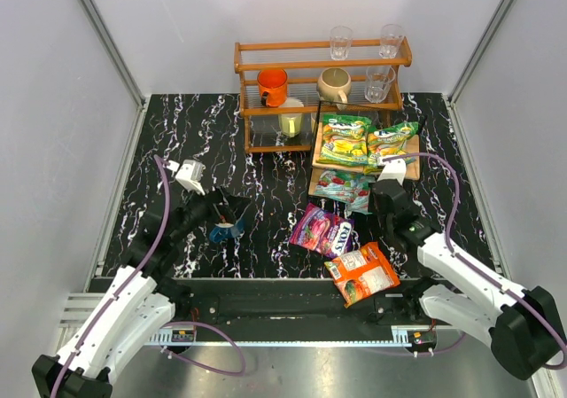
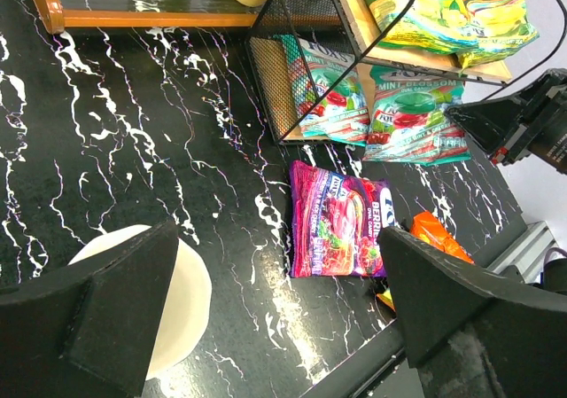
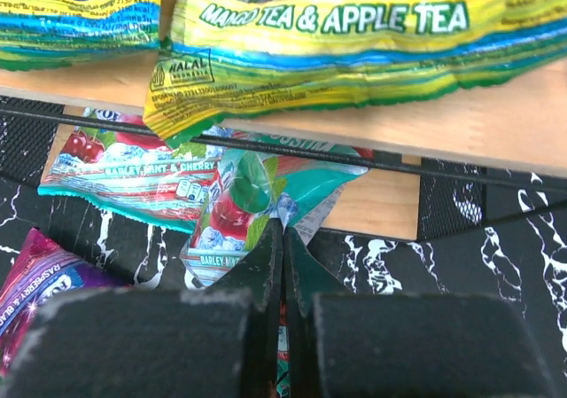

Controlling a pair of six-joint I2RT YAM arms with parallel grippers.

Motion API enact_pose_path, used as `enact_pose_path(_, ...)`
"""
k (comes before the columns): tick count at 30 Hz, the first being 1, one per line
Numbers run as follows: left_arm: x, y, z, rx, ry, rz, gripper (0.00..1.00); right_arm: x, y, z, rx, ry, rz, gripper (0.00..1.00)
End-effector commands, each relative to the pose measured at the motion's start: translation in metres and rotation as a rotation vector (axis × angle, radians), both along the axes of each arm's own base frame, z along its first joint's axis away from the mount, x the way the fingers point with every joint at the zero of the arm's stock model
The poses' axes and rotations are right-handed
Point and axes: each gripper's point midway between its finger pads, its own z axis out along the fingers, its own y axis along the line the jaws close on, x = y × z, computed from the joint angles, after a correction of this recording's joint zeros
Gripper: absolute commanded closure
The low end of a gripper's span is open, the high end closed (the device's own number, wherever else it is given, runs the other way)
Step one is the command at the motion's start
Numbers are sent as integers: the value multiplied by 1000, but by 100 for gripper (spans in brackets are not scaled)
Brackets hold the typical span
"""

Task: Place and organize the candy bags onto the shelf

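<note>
**Right hand pinches a teal bag at the lower tier**

The right hand point(image 3: 283, 238) is clenched on the right edge of the near teal bag point(image 3: 257, 194), its fingers pressed together with the foil between them. An edge grip like this suits sliding. The bag lies only partly on the lower board point(image 3: 372, 207) of the shelf, its tail hanging past the front edge, and it probably needs pushing in beside the other teal bag point(image 3: 124, 172). Above, two green-yellow bags point(image 3: 337, 26) already cover the upper board point(image 3: 496, 123). Farther out, the purple bag point(image 1: 323, 230) and the orange bag point(image 1: 365, 274) lie on the tabletop point(image 1: 177, 132), not yet shelved. The left hand point(image 2: 276, 238) hangs released, fingers wide apart, over the tabletop and well apart from the shelf.
</note>
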Motion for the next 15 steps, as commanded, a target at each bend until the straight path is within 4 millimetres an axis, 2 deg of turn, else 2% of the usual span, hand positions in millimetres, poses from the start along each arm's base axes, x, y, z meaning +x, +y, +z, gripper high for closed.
enact_pose_path(1, 6, -5, 8, -6, -57, -20, 1, 28, 16, 38, 54, -121, 72, 100)
enact_pose_path(5, 8, -5, 6, -2, -52, -20, 1, 33, 7, 32, 27, -105, 50, 100)
enact_pose_path(9, 9, -7, 5, -5, -52, -24, 1, 35, -11, 24, 14, -80, -31, 100)
enact_pose_path(12, 9, -8, 3, -8, -45, -31, 1, 34, -22, 27, 13, -90, -96, 44)
enact_pose_path(13, 10, -8, 2, -7, -43, -29, 1, 30, -27, 24, 15, -77, -120, 34)
enact_pose_path(15, 10, -9, 2, -9, -41, -30, 1, 27, -33, 31, 19, -102, -152, 32)
